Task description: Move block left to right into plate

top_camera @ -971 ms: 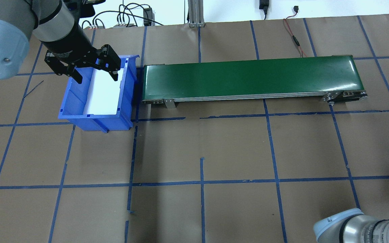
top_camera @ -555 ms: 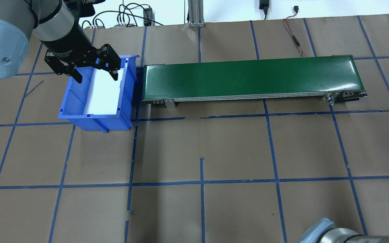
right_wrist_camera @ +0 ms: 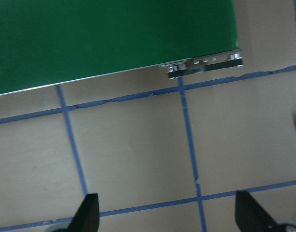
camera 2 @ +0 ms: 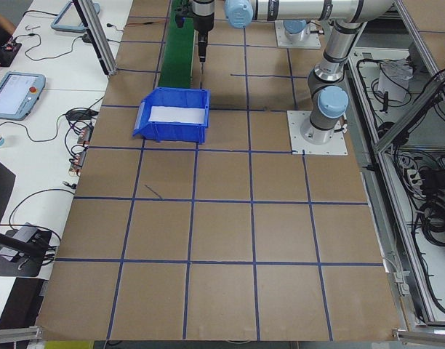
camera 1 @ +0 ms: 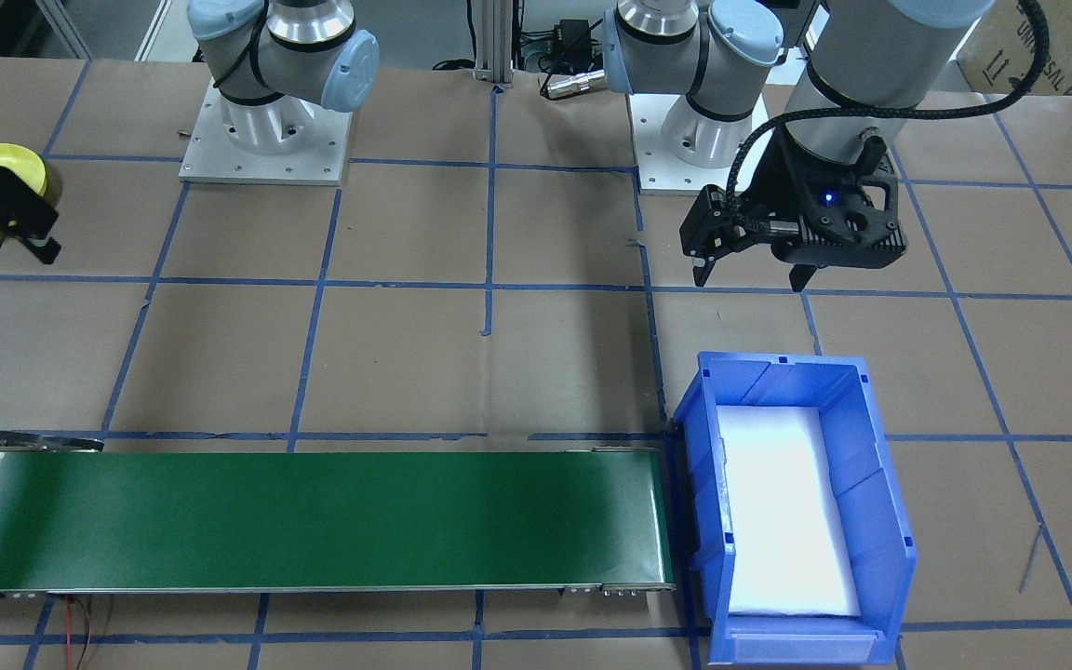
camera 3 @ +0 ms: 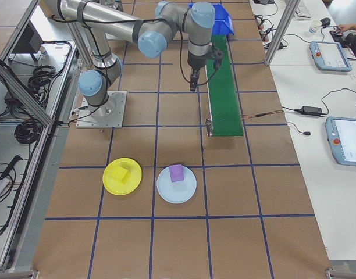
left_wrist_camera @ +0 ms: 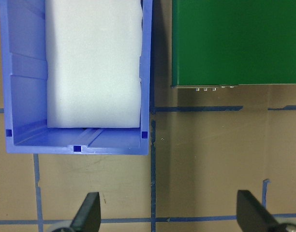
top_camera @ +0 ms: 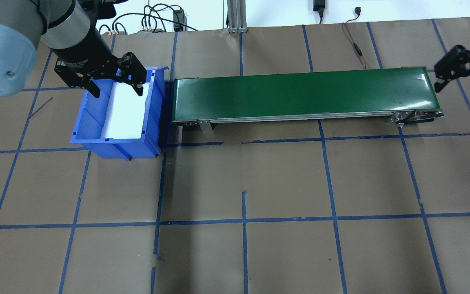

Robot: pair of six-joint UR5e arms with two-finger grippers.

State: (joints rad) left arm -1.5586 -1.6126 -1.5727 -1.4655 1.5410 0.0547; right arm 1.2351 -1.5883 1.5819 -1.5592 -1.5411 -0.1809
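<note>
A yellow block [camera 3: 123, 174] lies on a yellow plate [camera 3: 111, 185]. Beside it a purple block [camera 3: 175, 172] lies on a light blue plate [camera 3: 181, 193]. My left gripper [top_camera: 114, 85] hangs open and empty over the robot-side end of the blue bin [top_camera: 92, 122]. Only white foam lies in the bin. Just off the right end of the green conveyor [top_camera: 300, 94], my right gripper [top_camera: 463, 79] is open and holds nothing. In the front-facing view it stands before the yellow plate [camera 1: 10, 163]. No block shows on the belt.
The conveyor [camera 1: 294, 521] runs across the far half of the table, its left end against the bin [camera 1: 871, 484]. Blue tape lines grid the brown table. Cables and a metal post stand at the far edge. Both arm bases sit on the near side.
My right arm has swung from the lower right corner of the overhead view up to the conveyor's right end. The left gripper has stayed in place, still open.
</note>
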